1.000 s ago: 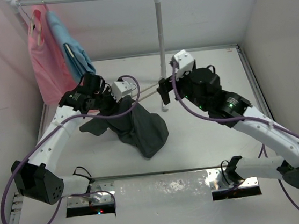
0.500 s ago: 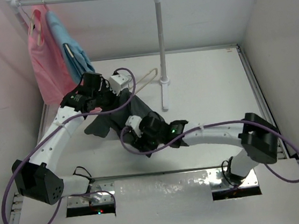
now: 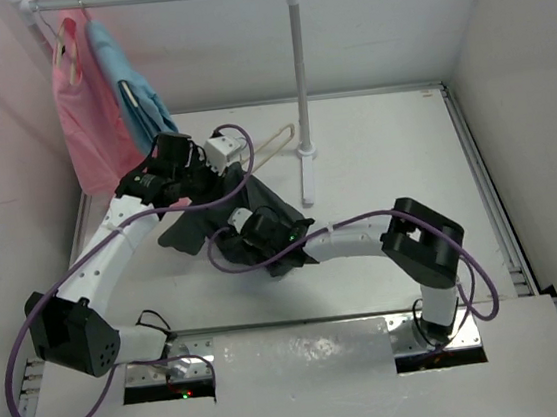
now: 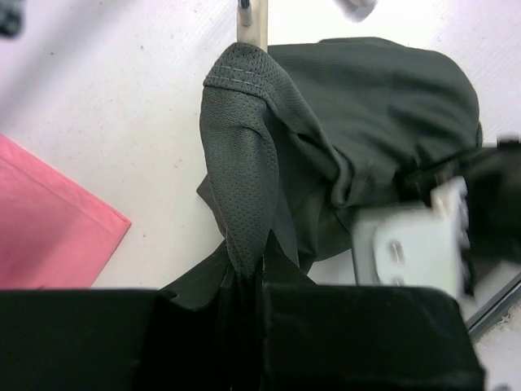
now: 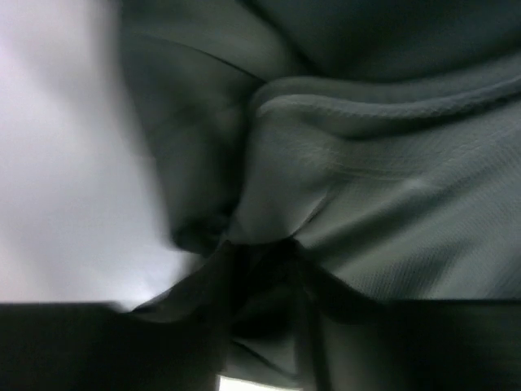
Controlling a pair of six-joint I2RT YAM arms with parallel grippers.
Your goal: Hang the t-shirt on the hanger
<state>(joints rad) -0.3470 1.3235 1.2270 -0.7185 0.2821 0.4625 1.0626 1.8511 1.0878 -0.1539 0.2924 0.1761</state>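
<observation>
Top view first: your left gripper (image 3: pixel 223 180) is clenched on the t-shirt (image 3: pixel 186 234), holding a bunch of it up off the table (image 3: pixel 383 156) near the middle. The hanger (image 3: pixel 274 149) pokes out at about 1 o'clock from the shirt, its far end beside the foot of the rail (image 3: pixel 299 75). Your right gripper (image 3: pixel 251 234) is buried in the cloth at about 5 o'clock from the left one. The pink garment (image 3: pixel 81 105) and blue garment (image 3: pixel 135 94) hang at 11 o'clock, well apart from the action.

Left wrist view: the fingers are pinched shut on a twisted band of the t-shirt (image 4: pixel 244 171) at 6 o'clock, and that band runs up to 12 o'clock, where a hemmed edge sits right against a pale tip of the hanger (image 4: pixel 252 20). It looks like it's capping that tip, though I can't swear to it.

Right wrist view: mostly t-shirt (image 5: pixel 383 187), with a fold bunched between the fingers at 6 o'clock – can't tell whether they've actually clamped it.

My read: you're early to midway. One hanger end may be inside the shirt; the other shoulder and the straightening are left to do.
</observation>
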